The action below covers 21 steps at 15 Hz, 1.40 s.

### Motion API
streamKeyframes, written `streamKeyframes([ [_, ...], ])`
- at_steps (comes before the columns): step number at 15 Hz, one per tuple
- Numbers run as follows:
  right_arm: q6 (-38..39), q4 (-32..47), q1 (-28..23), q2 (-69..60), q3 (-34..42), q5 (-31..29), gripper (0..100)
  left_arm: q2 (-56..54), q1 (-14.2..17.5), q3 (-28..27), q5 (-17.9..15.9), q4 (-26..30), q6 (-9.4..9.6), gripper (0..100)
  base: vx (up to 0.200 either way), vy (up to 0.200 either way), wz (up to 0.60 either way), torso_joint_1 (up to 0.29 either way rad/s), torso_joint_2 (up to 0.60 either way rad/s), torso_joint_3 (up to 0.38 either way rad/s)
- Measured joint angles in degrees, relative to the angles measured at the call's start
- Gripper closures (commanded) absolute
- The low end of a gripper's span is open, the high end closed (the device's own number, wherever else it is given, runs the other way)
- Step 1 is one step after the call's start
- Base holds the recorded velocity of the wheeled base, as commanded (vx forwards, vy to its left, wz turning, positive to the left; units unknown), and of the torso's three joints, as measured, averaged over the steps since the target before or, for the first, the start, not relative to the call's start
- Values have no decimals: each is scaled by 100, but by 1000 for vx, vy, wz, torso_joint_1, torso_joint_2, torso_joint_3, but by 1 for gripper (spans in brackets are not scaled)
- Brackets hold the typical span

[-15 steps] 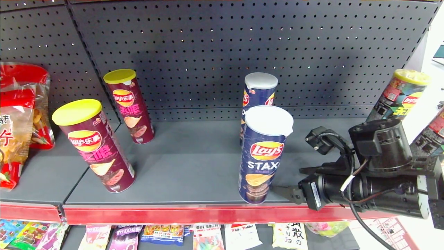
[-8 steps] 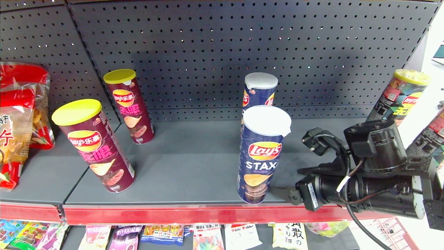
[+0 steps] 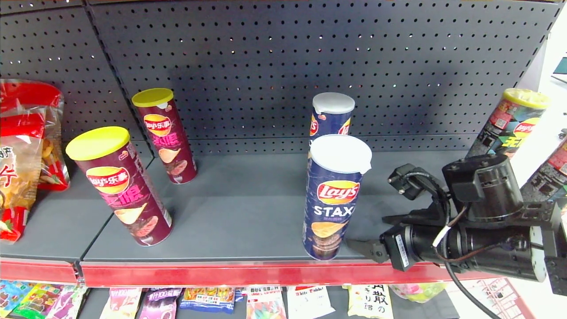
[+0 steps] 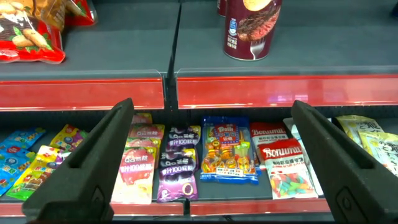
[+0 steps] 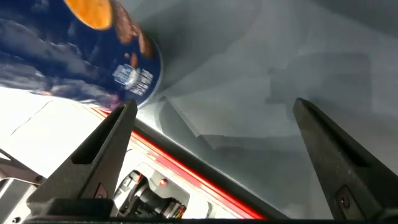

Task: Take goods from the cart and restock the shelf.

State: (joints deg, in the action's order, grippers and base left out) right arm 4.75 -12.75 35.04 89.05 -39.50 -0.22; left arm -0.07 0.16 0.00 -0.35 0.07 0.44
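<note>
A blue chip can with a white lid point(image 3: 334, 195) stands upright near the front of the grey shelf point(image 3: 248, 212); its base also shows in the right wrist view point(image 5: 74, 56). My right gripper point(image 3: 370, 231) points slantwise down just right of the can's base. It is open point(image 5: 211, 162), with only bare shelf between its fingers. A second blue can point(image 3: 332, 114) stands right behind the first. My left gripper point(image 4: 211, 155) is open and holds nothing, below the shelf's red front edge point(image 4: 280, 90).
Two maroon cans with yellow lids point(image 3: 119, 186) point(image 3: 165, 135) stand at the shelf's left, with red snack bags point(image 3: 26, 150) beyond them. Dark cans with yellow lids point(image 3: 514, 119) stand at the far right. Candy bags point(image 4: 230, 149) fill the lower shelf. A pegboard wall point(image 3: 283, 66) backs it.
The front blue can has ended up slightly further left. My right arm shifted a little left, then back right, staying open beside the can.
</note>
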Motion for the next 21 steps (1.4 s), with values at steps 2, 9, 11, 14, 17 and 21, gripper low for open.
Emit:
streamKeyframes([
  [2,0,2,-30,-127,34,-33,0,0,0,0,0,0,0,0,0,0,0,0,0,0],
  [9,-174,72,-233,-1780,976,9,0,0,0,0,2,2,0,0,0,0,0,0,0,0],
  [11,-502,96,-524,-2591,1648,235,0,0,0,0,0,2,0,0,0,0,0,0,0,0],
  [14,-1011,369,-1715,-3924,2531,706,0,0,0,0,2,2,0,0,0,0,0,0,0,0],
  [17,-1164,761,-3116,-5198,2988,834,0,0,0,0,0,2,0,0,0,0,0,0,0,0],
  [21,-1145,1062,-3869,-6916,3536,306,0,0,0,0,0,2,0,0,0,0,0,0,0,0],
])
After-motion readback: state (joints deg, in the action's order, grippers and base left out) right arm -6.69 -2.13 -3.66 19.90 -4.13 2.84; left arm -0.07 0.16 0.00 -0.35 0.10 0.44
